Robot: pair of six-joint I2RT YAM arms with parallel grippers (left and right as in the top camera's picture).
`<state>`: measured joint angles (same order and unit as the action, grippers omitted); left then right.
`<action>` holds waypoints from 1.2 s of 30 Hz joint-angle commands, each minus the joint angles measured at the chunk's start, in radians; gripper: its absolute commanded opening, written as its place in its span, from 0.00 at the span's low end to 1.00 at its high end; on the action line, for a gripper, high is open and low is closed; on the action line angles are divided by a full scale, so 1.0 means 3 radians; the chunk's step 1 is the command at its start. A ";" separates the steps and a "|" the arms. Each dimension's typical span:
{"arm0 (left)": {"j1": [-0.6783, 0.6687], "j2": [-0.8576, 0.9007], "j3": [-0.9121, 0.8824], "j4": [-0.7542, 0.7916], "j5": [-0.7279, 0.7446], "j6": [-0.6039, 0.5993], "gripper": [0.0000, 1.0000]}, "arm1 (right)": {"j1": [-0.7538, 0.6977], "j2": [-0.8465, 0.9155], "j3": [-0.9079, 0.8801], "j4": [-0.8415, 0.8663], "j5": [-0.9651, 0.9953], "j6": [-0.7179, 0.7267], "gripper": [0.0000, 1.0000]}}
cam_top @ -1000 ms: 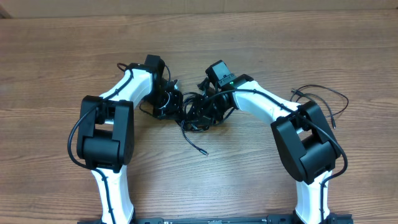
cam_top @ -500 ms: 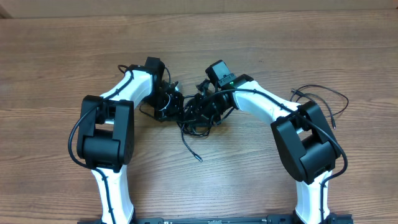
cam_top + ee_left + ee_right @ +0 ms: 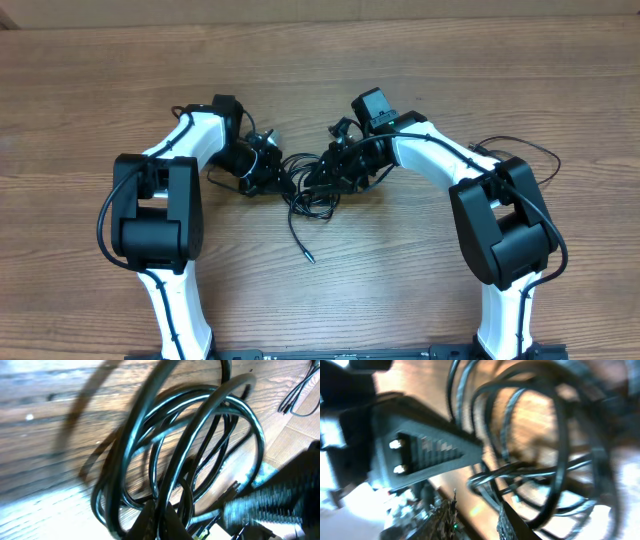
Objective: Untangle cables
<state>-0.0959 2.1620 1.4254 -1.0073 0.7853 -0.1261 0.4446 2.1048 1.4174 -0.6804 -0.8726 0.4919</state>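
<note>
My left gripper (image 3: 266, 168) is pinched fully closed on strands of the cables (image 3: 310, 186). My right gripper (image 3: 336, 166) is buried in the same tangle from the other side, part open, but through the blur I cannot tell whether it has hold of anything. The tangle sits mid-tabletop (image 3: 90, 80), a little toward the far edge, with one loose end (image 3: 303, 245) trailing toward the near edge and a separate thin cord (image 3: 520, 148) near the right edge.

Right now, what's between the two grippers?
Only the tangled cables, strung from left gripper to right gripper; the overhead view shows it.
</note>
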 commanded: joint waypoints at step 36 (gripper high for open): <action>0.0005 -0.0041 0.0535 -0.0830 -0.0416 0.0296 0.07 | 0.0226 -0.0055 -0.0515 0.0334 0.1165 0.0306 0.27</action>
<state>-0.0978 2.1620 1.5311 -1.2209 0.7303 -0.0784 0.4999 2.0815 1.2964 -0.5755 -0.5793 0.5770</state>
